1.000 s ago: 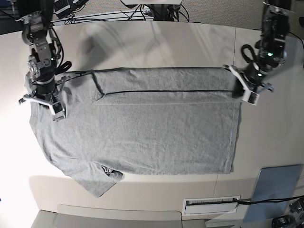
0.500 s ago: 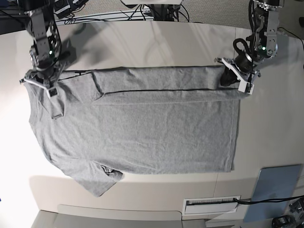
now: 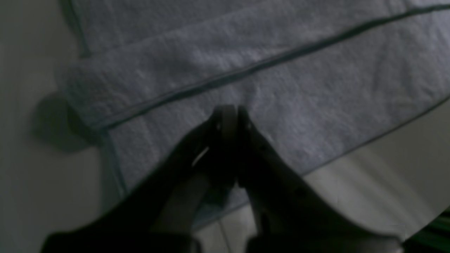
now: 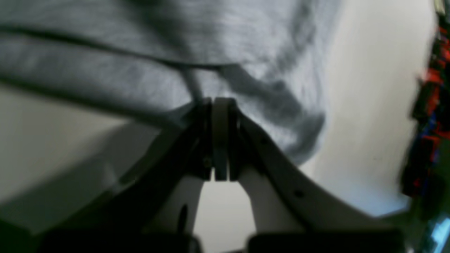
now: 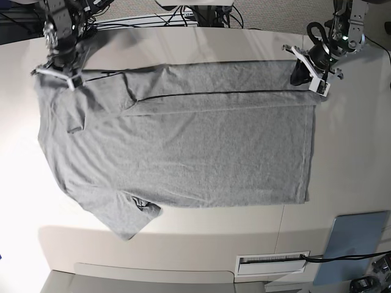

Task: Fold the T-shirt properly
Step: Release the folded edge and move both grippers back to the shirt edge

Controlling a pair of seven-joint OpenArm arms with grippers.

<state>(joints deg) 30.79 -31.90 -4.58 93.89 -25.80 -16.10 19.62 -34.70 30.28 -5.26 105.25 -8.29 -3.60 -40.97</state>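
Both arms have travelled toward the far edge of the wide cream-white table top (image 5: 183, 43) since a second ago, and the folded far strip of the large heather-grey short-sleeved cotton T-shirt (image 5: 183, 140) has gone with them, so the cloth now lies stretched further back. This T-shirt is spread flat across the middle of the table, its plain side up, with one sleeve hanging toward the near left corner. At the far right, the left gripper (image 3: 228, 109) has its fingers pressed together on the hem corner of the T-shirt, and the wrist view shows the dark fold line running just beyond them. At the far left, the right gripper (image 4: 216, 102) is closed in the same way on the bunched shoulder cloth. Behind the table run black cables (image 5: 153, 21) across a dark area. Near the front right corner lies a grey-blue flat rectangular pad (image 5: 357, 244), and beside it a white slotted plate (image 5: 272, 264) is set in the surface.
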